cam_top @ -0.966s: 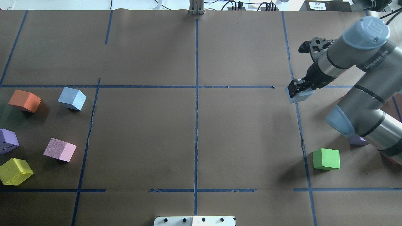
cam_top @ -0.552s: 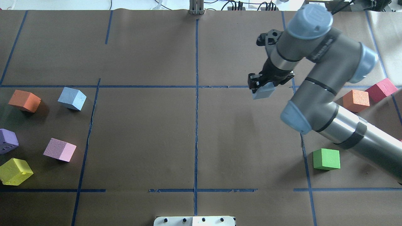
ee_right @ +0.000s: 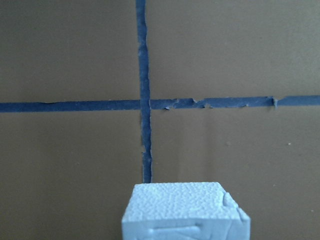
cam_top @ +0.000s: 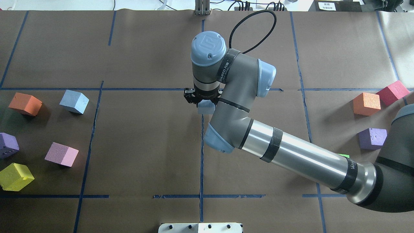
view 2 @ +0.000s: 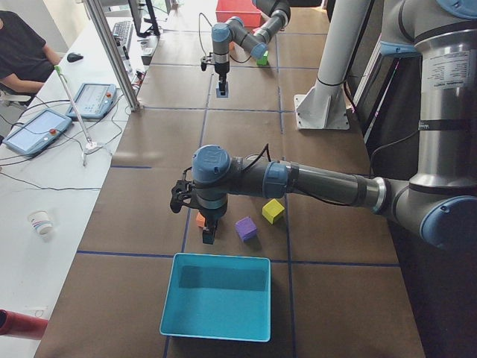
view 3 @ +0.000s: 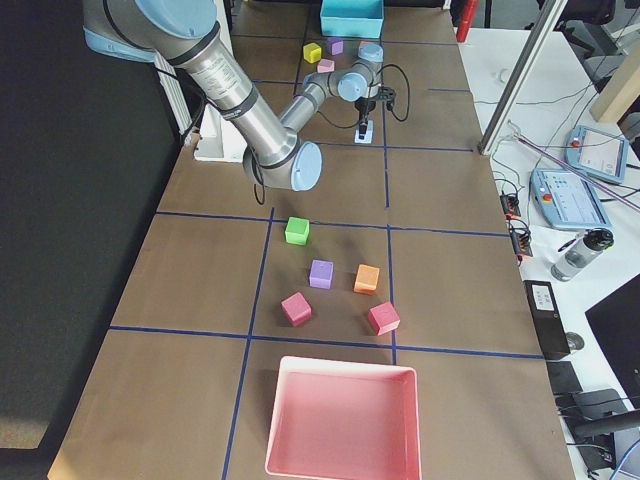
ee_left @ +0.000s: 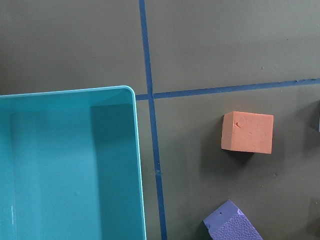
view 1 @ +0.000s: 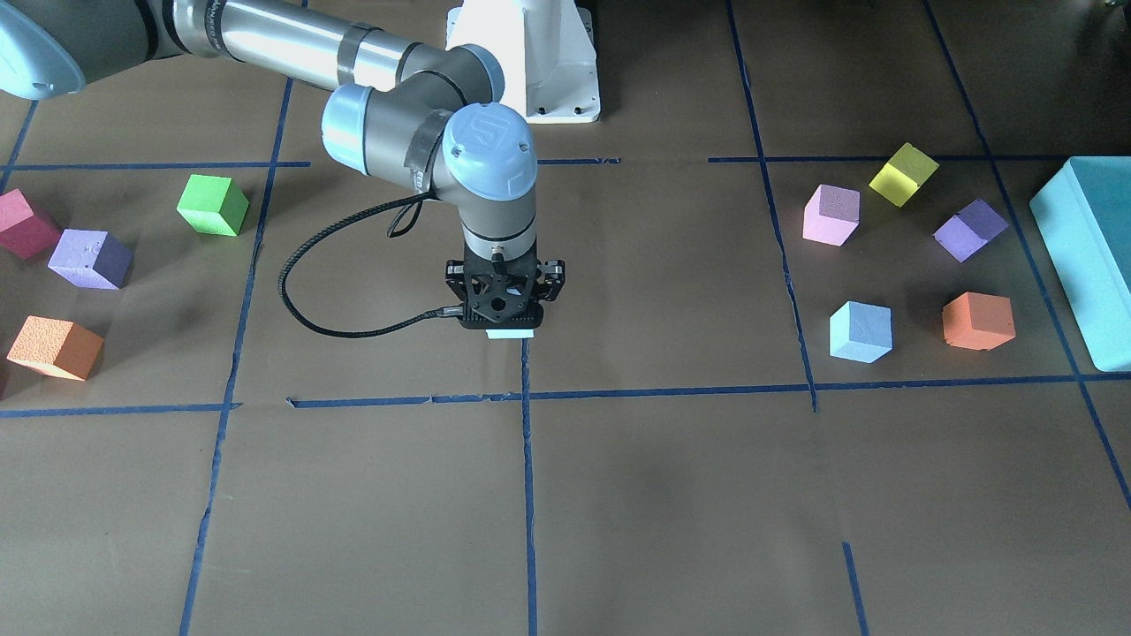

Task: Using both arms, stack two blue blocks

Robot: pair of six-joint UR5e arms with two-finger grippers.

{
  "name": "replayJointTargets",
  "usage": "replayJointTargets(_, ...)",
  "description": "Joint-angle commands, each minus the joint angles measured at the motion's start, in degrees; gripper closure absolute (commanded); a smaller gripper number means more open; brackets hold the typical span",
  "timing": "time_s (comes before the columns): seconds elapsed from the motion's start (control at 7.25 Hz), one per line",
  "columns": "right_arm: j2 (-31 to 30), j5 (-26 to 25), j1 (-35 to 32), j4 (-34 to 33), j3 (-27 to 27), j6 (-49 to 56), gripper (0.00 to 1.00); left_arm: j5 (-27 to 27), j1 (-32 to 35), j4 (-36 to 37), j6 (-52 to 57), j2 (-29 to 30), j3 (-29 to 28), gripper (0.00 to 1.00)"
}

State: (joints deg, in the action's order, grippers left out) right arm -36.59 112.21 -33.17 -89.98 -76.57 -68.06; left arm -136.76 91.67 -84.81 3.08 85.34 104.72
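My right gripper (cam_top: 203,98) is shut on one pale blue block (cam_top: 206,107) and holds it low over the table's centre, by the crossing of the tape lines. The block also shows under the gripper (view 1: 504,314) in the front view (view 1: 511,334) and in the right wrist view (ee_right: 185,212). The other blue block (cam_top: 74,101) lies among other cubes on the robot's left side of the table (view 1: 860,332). My left gripper (view 2: 209,237) shows only in the exterior left view, above the cubes by the teal box. I cannot tell whether it is open or shut.
An orange (cam_top: 25,103), a purple (cam_top: 8,145), a pink (cam_top: 61,154) and a yellow cube (cam_top: 15,176) lie around the free blue block. The teal box (view 1: 1082,256) stands beyond them. Orange (cam_top: 366,103), red (cam_top: 392,92) and purple cubes (cam_top: 372,138) lie on the right. A red tray (view 3: 345,420) stands at the right end.
My right arm has swung left from the table's right side to its centre with the blue block in its gripper. The cubes on the left have not moved.
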Motion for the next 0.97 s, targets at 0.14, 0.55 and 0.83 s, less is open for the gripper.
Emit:
replayJointTargets(0.14, 0.73, -0.59, 0.91, 1.91, 2.39, -2.08, 0.95, 0.0, 0.0, -0.18, 0.0, 0.0, -0.3, 0.0)
replayJointTargets(0.55, 0.73, -0.68, 1.26, 6.14, 5.03, -2.51, 0.94, 0.0, 0.0, -0.18, 0.0, 0.0, -0.04, 0.0)
replayJointTargets(0.83, 0.64, -0.68, 1.35, 6.13, 5.29, -2.6, 0.75, 0.0, 0.0, 0.0, -0.09, 0.0, 0.57, 0.0)
